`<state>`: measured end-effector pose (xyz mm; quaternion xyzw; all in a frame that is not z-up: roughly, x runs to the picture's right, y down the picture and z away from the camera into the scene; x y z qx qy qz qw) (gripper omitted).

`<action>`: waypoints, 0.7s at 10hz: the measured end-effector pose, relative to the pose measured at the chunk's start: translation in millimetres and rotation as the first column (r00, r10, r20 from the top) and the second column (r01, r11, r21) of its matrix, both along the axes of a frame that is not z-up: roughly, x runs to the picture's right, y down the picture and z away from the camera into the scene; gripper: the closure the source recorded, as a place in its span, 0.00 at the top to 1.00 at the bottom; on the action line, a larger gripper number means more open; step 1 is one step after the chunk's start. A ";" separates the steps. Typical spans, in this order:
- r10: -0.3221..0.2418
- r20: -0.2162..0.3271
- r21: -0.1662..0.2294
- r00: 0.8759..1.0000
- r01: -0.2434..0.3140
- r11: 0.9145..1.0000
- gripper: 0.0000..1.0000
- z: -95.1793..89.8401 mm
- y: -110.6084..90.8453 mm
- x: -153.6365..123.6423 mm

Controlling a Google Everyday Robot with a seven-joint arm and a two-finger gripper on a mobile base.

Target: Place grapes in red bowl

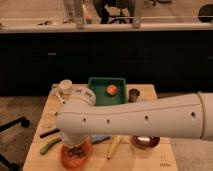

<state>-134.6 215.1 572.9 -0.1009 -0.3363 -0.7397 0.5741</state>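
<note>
The red bowl (66,158) sits at the table's front left, partly covered by my white arm (145,120). A dark bumpy clump, the grapes (76,152), lies in or just over the bowl. My gripper (75,145) points down at the bowl right under the arm's big round joint, which hides most of it. I cannot tell whether it touches the grapes.
A green tray (97,97) at the back holds an orange fruit (111,89). A dark maroon bowl (145,143) sits front right. A white cup (65,86), a metal cup (134,95), a green vegetable (50,146), a yellow item (114,146) and a black stick (49,132) lie around.
</note>
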 end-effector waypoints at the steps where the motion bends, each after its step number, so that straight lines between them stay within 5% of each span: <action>1: -0.005 0.010 0.003 1.000 0.005 1.000 0.00 -2.8 3.3 -8.8; 7: -0.018 0.028 0.018 0.999 0.017 1.000 0.00 -12.6 16.5 -41.4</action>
